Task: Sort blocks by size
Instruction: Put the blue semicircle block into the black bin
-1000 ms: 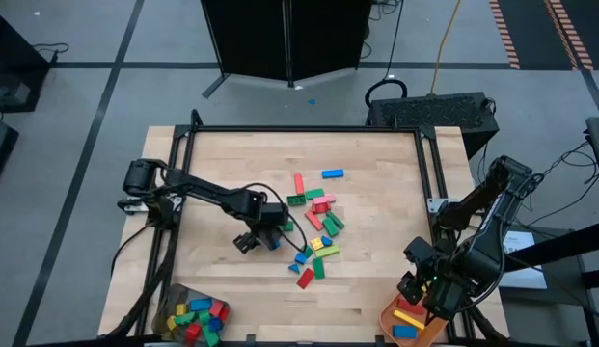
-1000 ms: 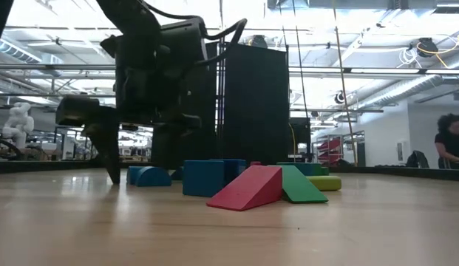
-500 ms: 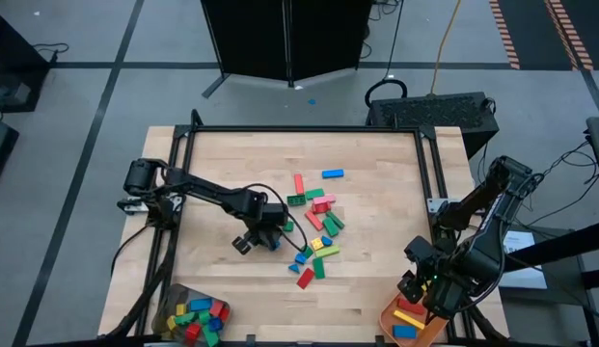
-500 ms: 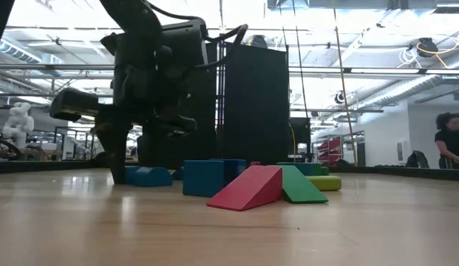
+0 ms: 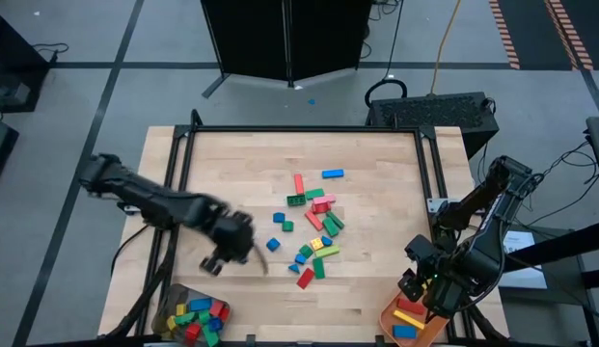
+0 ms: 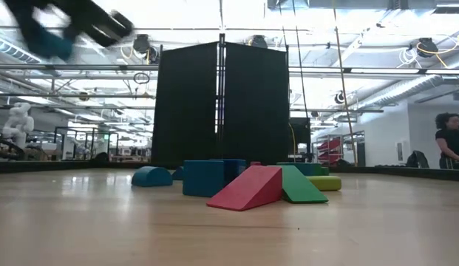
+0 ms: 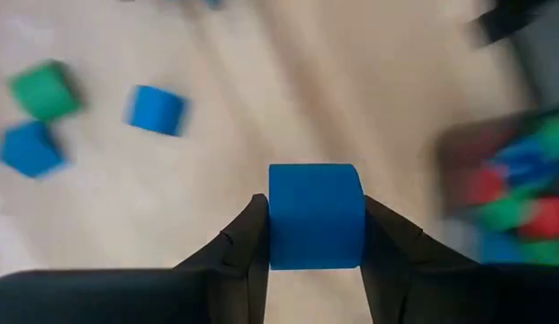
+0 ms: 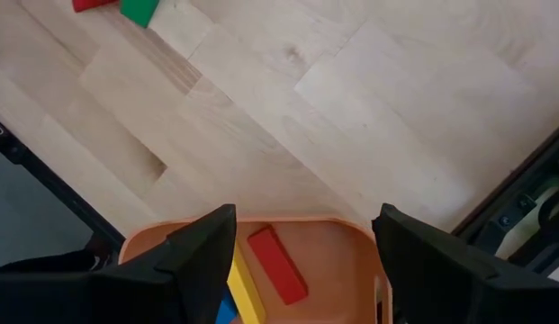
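Observation:
A heap of red, green, blue, yellow and pink blocks (image 5: 313,226) lies on the wooden table, right of centre. My left gripper (image 5: 222,258) hangs blurred over the near left part of the table, shut on a small blue block (image 7: 315,216). The low view shows that gripper high at the top left (image 6: 66,29). At the near right corner my right gripper (image 8: 302,225) stands open above the orange tray (image 8: 351,236), touching nothing. A red block (image 8: 277,264) and a yellow one (image 8: 241,281) lie in the tray. My left gripper pinches the small blue block by two opposite sides (image 7: 274,225) between its two fingers. The fingers come from above, slanting steeply down. The block is lifted clear of the table and sits square between the fingertips.
A grey container (image 5: 193,316) with several coloured blocks stands at the near left corner, close to my left gripper. Two loose blue blocks (image 5: 275,231) lie left of the heap. A black frame rail (image 5: 299,128) runs round the table's edges.
My left gripper has shut on a small blue block at the heap's left edge. It has then risen quickly and swung toward the near left corner and the grey container, rolling about its own axis. The block has left the table with it.

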`<state>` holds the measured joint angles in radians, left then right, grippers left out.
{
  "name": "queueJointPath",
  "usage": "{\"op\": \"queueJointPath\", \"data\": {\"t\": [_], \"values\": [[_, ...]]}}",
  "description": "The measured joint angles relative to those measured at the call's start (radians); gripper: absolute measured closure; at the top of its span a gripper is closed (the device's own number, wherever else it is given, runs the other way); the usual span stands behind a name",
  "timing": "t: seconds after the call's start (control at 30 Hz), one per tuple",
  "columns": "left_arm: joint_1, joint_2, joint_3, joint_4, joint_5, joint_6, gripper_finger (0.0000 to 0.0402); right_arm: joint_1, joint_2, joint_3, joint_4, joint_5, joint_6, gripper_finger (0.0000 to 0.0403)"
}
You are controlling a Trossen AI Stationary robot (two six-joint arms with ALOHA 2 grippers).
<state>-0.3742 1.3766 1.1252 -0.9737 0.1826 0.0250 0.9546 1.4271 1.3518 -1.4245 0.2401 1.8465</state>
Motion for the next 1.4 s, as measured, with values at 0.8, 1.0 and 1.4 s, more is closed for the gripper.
{"op": "queueJointPath", "data": {"t": [0.8, 1.0, 1.4], "values": [[-0.734, 0.106, -0.02, 0.182, -0.212, -1.005, 0.0227, 0.0, 0.0, 0.0, -0.002, 0.003, 0.053, 0.0147], [-0.732, 0.107, -0.02, 0.165, -0.192, -1.014, 0.011, 0.0, 0.0, 0.0, -0.002, 0.003, 0.029, 0.0147], [-0.432, -0.004, 0.001, -0.119, -0.428, -1.124, 0.0086, 0.0, 0.0, 0.0, -0.002, 0.003, 0.019, 0.0147]]}}
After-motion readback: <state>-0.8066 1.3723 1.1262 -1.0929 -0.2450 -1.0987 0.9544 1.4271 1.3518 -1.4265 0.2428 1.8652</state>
